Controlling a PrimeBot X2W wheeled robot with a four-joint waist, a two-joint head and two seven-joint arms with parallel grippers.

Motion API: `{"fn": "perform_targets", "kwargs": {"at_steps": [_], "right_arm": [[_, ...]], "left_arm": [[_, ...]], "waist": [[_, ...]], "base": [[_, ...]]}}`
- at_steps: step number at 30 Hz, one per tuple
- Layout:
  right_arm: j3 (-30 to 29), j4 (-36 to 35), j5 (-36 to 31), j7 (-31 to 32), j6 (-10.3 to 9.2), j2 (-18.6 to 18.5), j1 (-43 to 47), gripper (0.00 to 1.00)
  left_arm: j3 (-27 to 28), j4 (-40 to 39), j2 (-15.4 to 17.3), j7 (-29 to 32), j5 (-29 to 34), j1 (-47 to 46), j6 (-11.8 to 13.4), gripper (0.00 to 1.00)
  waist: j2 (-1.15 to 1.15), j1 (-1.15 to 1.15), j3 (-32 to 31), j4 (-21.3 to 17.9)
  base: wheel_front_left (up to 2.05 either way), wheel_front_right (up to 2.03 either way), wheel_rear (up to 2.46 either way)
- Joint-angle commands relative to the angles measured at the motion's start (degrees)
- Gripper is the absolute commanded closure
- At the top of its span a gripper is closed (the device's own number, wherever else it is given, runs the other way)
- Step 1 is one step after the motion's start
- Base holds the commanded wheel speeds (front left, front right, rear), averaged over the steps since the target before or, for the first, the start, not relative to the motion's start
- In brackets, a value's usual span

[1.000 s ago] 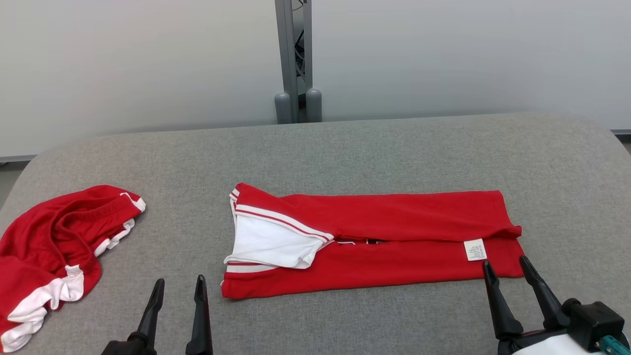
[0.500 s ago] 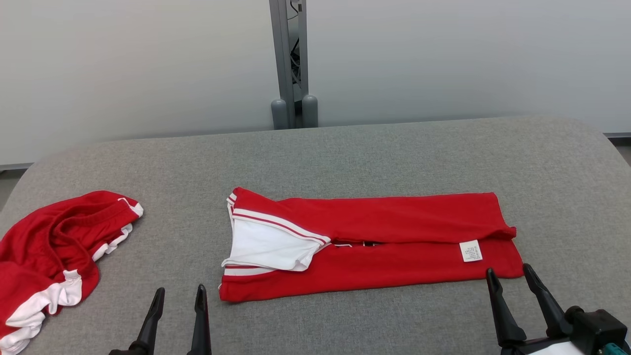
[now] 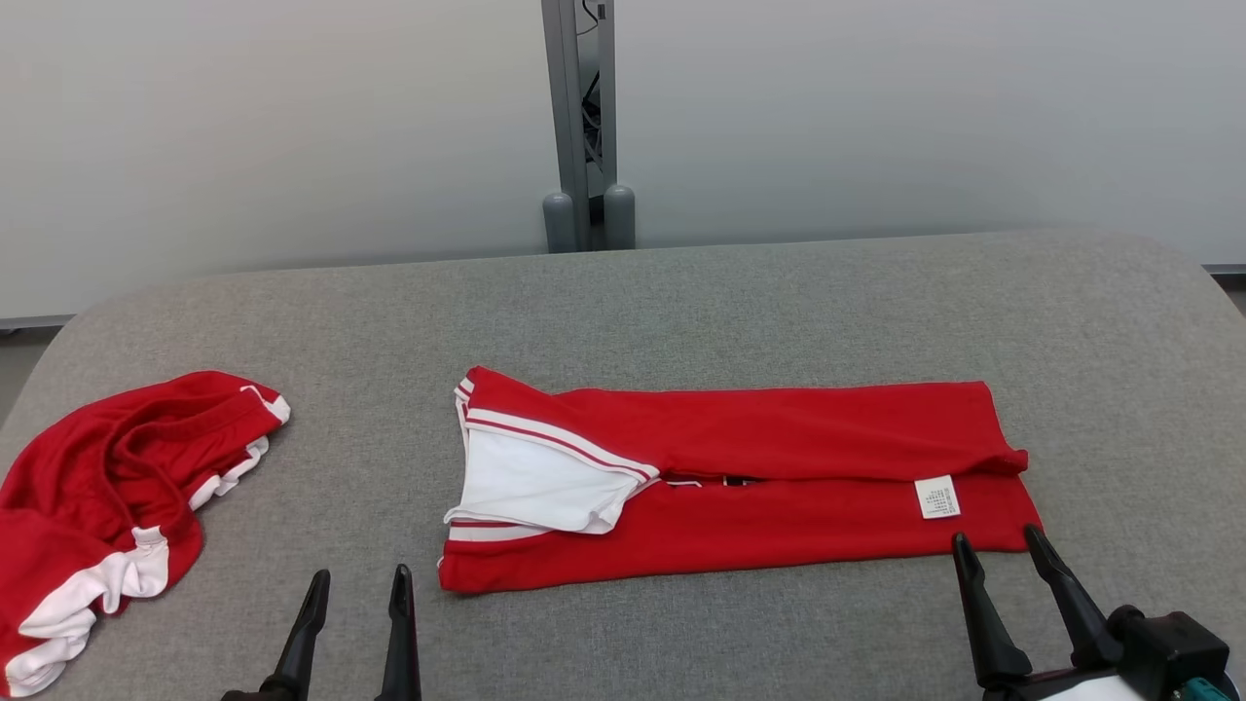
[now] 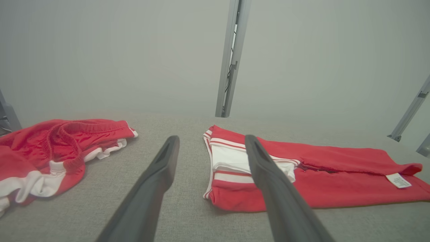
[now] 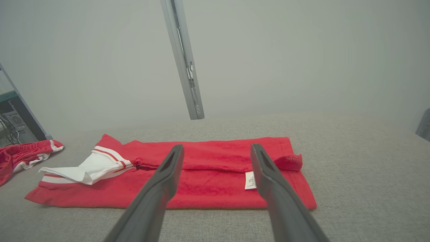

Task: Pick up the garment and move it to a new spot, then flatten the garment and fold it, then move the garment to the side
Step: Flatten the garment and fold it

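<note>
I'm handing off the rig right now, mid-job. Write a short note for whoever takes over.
Left gripper: open, empty, just short of the garment's near left corner.
Right gripper: open, empty, at its near right corner, by the label.
Garment: mid-table, lying flat as a long strip, both long edges folded inward.
Crumpled garment: at the left edge, apart from both grippers.
Done: placed, flattened, lengthwise folds.
Left: probably a crosswise fold, then move it to the side.
</note>
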Motion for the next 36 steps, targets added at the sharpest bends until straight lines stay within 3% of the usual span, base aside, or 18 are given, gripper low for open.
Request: {"fn": "perform_targets", "kwargs": {"at_steps": [1,8,15,28,36], "right_arm": [[-0.1,0.2,0.1,-0.1,-0.02,-0.3,-0.5,0.0],[-0.3,4.6,2.1,-0.1,-0.02,-0.2,-3.2,0.0],[-5.1,23.7,4.5,-0.1,-0.01,-0.8,-16.6,0.0],[-14.3,48.4,-1.4,-0.1,-0.01,-3.0,-36.7,0.0],[-18.0,54.6,-5.7,-0.1,-0.01,-1.8,-37.2,0.0]], "left_arm": [[0.3,0.2,0.1,-0.3,0.4,-0.4,-0.2,0.0],[0.0,0.6,0.1,-0.3,0.3,-0.6,0.7,0.0],[-1.5,1.3,0.2,-0.3,2.1,-2.7,-0.8,0.0],[-3.3,1.5,0.2,-0.3,3.6,-7.2,-2.7,0.0],[-3.1,1.9,0.2,-0.3,4.0,-8.6,-3.2,0.0]], "waist": [[0.0,0.0,0.0,0.2],[0.0,0.0,0.4,-0.1],[0.0,0.0,2.7,0.4],[0.0,0.0,10.2,2.3],[0.0,0.0,11.4,2.9]], "base": [[0.0,0.0,0.0],[0.0,0.0,0.0],[0.0,0.0,0.0],[0.0,0.0,0.0],[0.0,0.0,0.0]]}}
